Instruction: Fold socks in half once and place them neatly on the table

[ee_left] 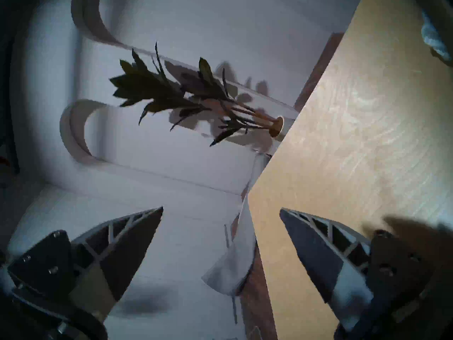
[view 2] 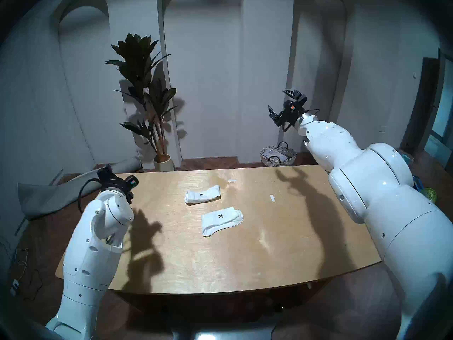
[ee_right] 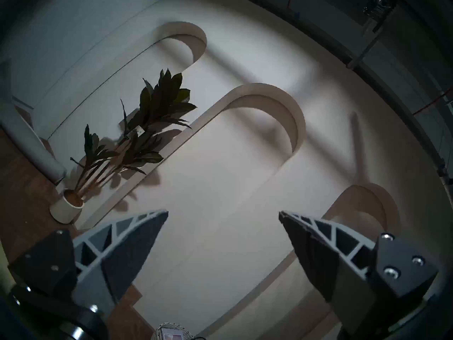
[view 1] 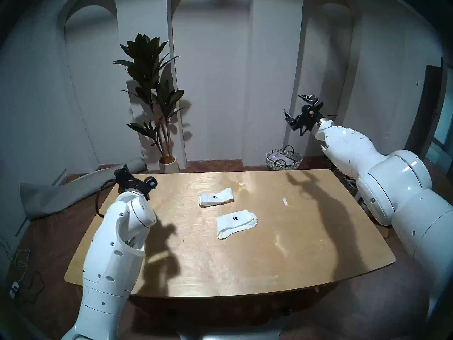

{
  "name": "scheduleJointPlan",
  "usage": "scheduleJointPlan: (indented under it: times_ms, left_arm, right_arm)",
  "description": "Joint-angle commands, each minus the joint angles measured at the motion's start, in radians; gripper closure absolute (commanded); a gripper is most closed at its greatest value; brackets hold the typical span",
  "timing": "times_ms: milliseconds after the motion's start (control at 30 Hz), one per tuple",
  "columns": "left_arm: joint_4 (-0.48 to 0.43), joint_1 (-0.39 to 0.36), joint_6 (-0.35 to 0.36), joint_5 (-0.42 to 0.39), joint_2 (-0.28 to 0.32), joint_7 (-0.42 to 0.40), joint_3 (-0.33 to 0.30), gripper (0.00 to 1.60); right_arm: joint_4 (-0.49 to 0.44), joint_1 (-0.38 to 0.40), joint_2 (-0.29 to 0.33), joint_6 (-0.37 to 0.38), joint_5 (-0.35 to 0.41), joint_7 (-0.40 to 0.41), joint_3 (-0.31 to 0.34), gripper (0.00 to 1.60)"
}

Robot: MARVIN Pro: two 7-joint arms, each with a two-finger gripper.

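Two white socks lie near the middle of the plywood table (view 1: pixel 220 270), both doubled over with a small black logo on top. The far sock (view 1: pixel 215 197) lies a little left of the near sock (view 1: pixel 236 223). My right gripper (view 1: pixel 293 104) hangs high above the table's far right corner, open and empty, facing the wall. My left gripper (ee_left: pixel 220 209) is at the table's far left corner, jaws wide apart with nothing between them; one finger is over the table edge (ee_left: pixel 269 234). In the head views its fingers are hidden behind the wrist. Neither gripper touches a sock.
Two small white paper strips lie on the table, one far (view 1: pixel 244 183) and one to the right (view 1: pixel 284 201). On the floor behind stand a potted plant (view 1: pixel 152 99) and a wicker basket (view 1: pixel 283 159). A grey rolled mat (view 1: pixel 61 194) lies off the left side.
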Motion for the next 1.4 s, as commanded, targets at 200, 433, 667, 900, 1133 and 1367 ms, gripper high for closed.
scheduleJointPlan:
  times_ms: [200,433,667,900,1133,1367]
  left_arm:
    - [-0.004,-0.035,0.063,-0.190,-0.063,-0.065,-0.212,0.00]
    - [0.005,-0.049,0.094,-0.283,-0.100,-0.109,-0.291,0.00]
    - [0.014,-0.064,0.122,-0.385,-0.143,-0.161,-0.358,0.00]
    - [-0.001,-0.093,0.136,-0.491,-0.184,-0.218,-0.409,0.00]
    - [-0.014,-0.128,0.146,-0.595,-0.229,-0.267,-0.449,0.00]
    - [-0.026,-0.173,0.141,-0.709,-0.287,-0.315,-0.476,0.00]
  right_arm:
    - [0.012,-0.001,-0.001,0.006,0.046,-0.012,0.050,0.00]
    - [0.022,-0.044,-0.010,0.014,0.083,-0.020,0.095,0.00]
    - [0.024,-0.077,-0.029,0.036,0.120,-0.024,0.140,0.00]
    - [0.024,-0.104,-0.047,0.060,0.161,-0.027,0.187,0.00]
    - [0.024,-0.135,-0.081,0.089,0.204,-0.027,0.235,0.00]
    - [0.011,-0.139,-0.127,0.126,0.251,-0.023,0.287,0.00]
